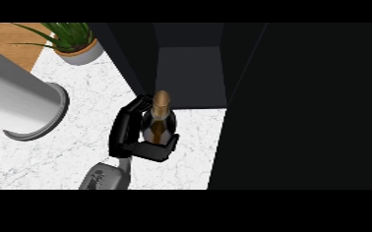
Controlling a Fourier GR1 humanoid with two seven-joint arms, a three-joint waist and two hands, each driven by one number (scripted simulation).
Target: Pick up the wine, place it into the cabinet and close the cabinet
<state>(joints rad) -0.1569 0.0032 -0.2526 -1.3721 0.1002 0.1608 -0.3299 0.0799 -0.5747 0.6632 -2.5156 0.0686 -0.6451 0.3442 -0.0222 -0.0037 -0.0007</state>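
Just ahead of the left hand [125, 133], the cabinet [190, 73] stands open, its door [291, 108] to the hand's right. Fingers clasp the upright wine bottle [160, 122]. Step: carrying. The next move probably calls for a forward reach inside, then release.

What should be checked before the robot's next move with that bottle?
1. Bottle held: left hand curls round the wine bottle. Ok.
2. Bottle upright: gold top up, looks roughly upright. Ok.
3. Cabinet open: its dark opening lies just beyond the bottle. Ok.
4. Door out of the way: it stands open at the right, beside the bottle. Ok.
5. Room inside the cabinet: too dark to see. Cannot tell.
6. Right hand ready for the door: not in view. Cannot tell.
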